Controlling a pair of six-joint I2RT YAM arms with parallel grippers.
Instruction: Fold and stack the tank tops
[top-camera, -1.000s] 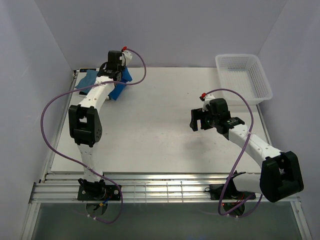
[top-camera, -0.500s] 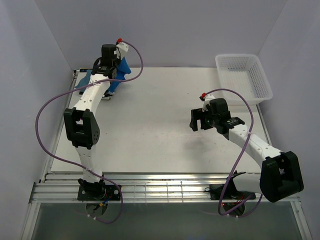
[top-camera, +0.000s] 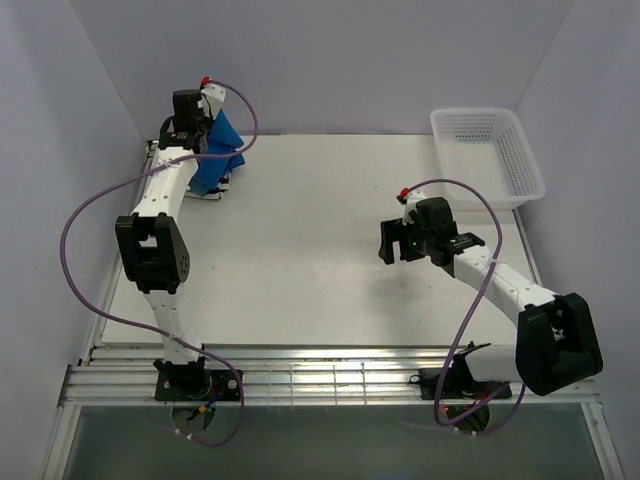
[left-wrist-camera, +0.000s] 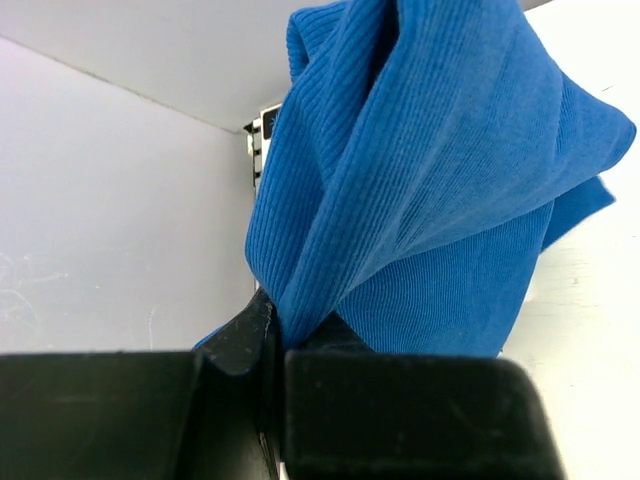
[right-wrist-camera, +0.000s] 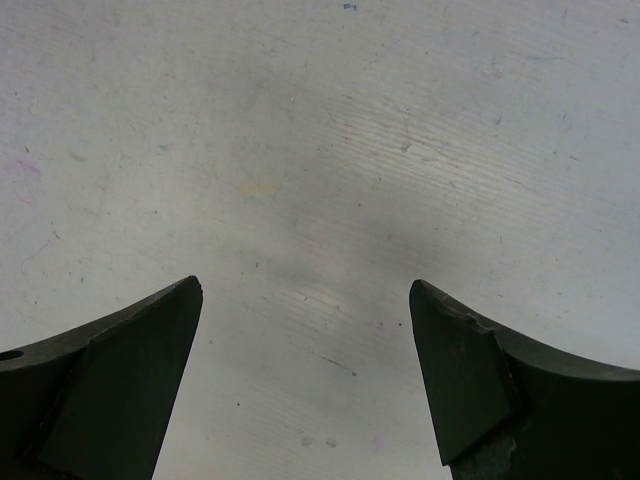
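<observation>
The left claw (top-camera: 207, 124) was clamped on a bunched fold of the royal blue tank top (top-camera: 217, 156). The wrist view showed its fingers (left-wrist-camera: 240, 345) pressed together on the ribbed cloth (left-wrist-camera: 420, 200). The rest of the top hung in loose folds beneath the claw and to its right, its lowest edge at or close to the table (top-camera: 320, 240).

Compared with a second earlier, this claw had swung leftward and back toward the far left corner. It had carried the top with it, and the cloth still hung from the claw, as it had a second earlier.

The right claw (top-camera: 386, 243) had not shifted over that second. Its two fingers stood wide apart (right-wrist-camera: 305, 385), with only bare table surface (right-wrist-camera: 300, 150) below and between them. The white basket (top-camera: 512, 172) lay well beyond that claw, off to its right.
</observation>
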